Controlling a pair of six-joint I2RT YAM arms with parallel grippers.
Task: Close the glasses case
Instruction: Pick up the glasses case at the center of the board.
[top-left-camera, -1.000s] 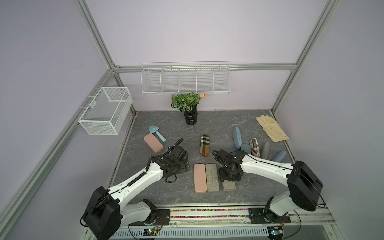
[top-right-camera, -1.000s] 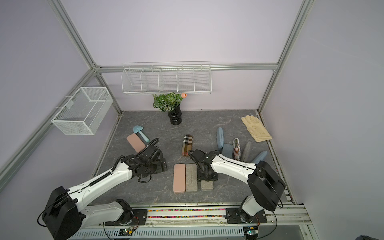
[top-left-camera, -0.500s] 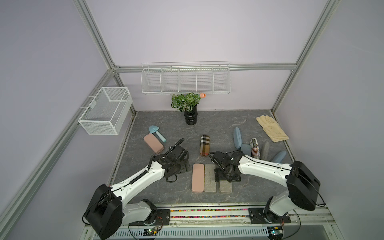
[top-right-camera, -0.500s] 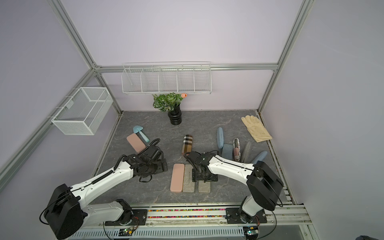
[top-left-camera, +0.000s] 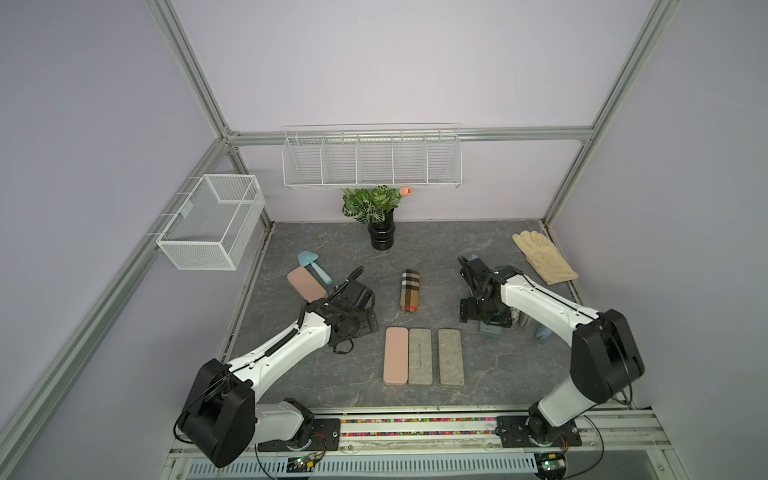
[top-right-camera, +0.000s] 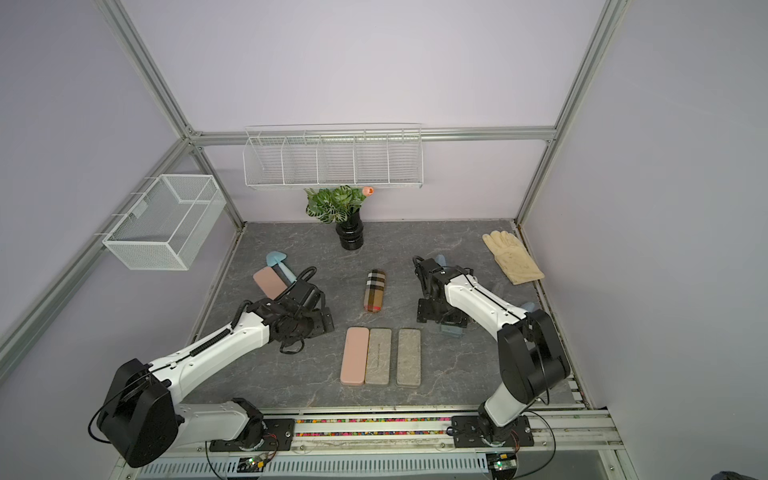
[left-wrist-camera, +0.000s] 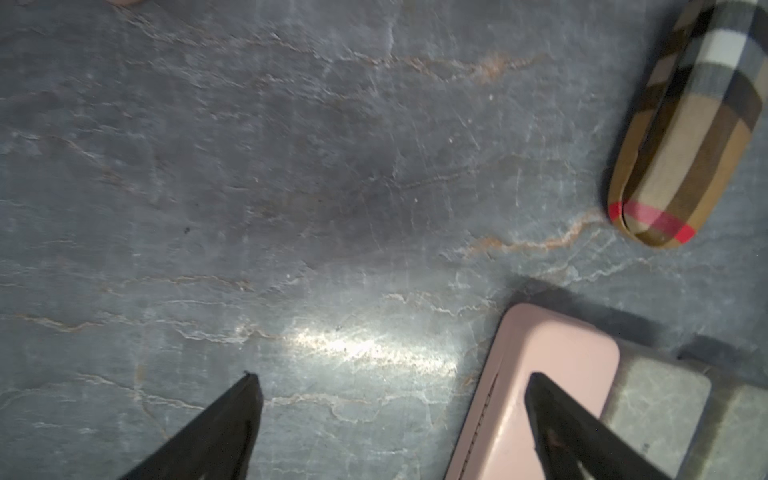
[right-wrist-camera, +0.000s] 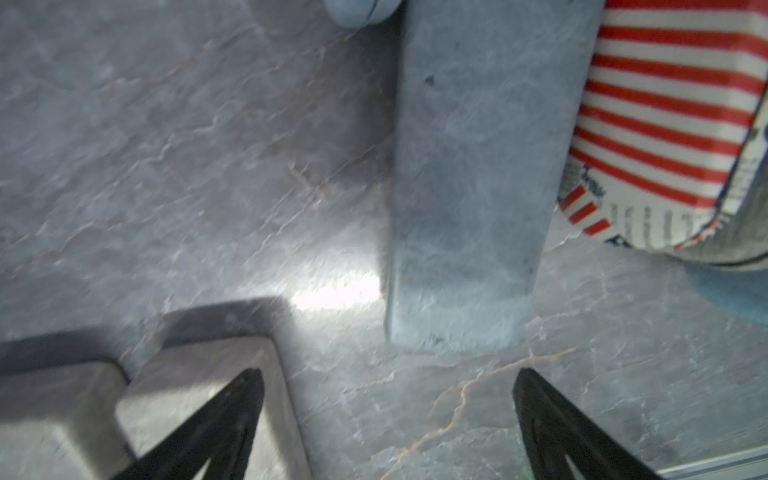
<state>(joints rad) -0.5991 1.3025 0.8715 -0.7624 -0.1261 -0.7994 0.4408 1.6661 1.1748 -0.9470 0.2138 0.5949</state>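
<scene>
Grey glasses case (top-left-camera: 451, 357) lies flat, shut.

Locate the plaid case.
In both top views the plaid case lies near the middle, just behind the pink case and in front of the vase.

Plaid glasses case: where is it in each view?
In both top views: plaid case mid-table, behind the front pink case.
Left wrist: plaid case just beyond that pink case's end.
Right wrist: not in it.
Shared landmark: front pink case, absent from the right wrist.
</scene>
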